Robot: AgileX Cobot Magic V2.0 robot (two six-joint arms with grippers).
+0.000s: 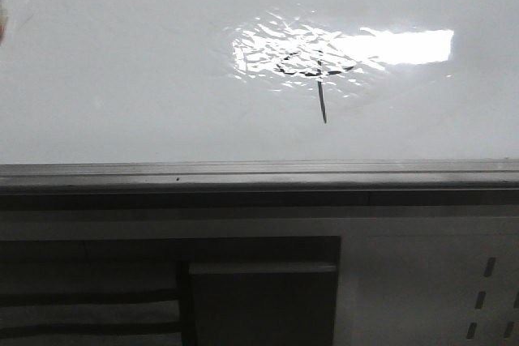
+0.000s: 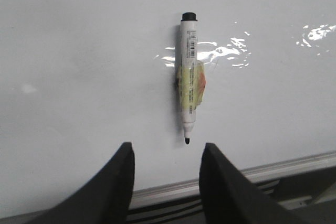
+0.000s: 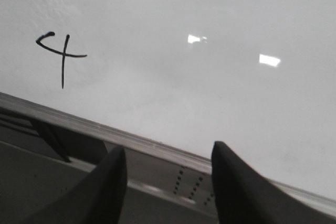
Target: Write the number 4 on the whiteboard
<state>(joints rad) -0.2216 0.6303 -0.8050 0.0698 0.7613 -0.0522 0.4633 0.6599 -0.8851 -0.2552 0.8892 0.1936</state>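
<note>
Whiteboard [image 1: 122,79], number 4 [image 3: 61,56] seemingly beyond right hand [image 3: 168,182]

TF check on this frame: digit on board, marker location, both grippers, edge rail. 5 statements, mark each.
1. A black number 4 is drawn on the whiteboard. True.
2. The left gripper is clamped on the marker. False: its jaws are apart and empty, and the marker lies on the board beyond the fingertips.
3. The marker is uncapped, its black tip pointing toward the left gripper. True.
4. The right gripper holds an eraser. False: it is open and holds nothing.
5. The 4 sits on the grey edge rail. False: it is on the white surface, apart from the rail, partly inside the bright reflection in the front view.
</note>
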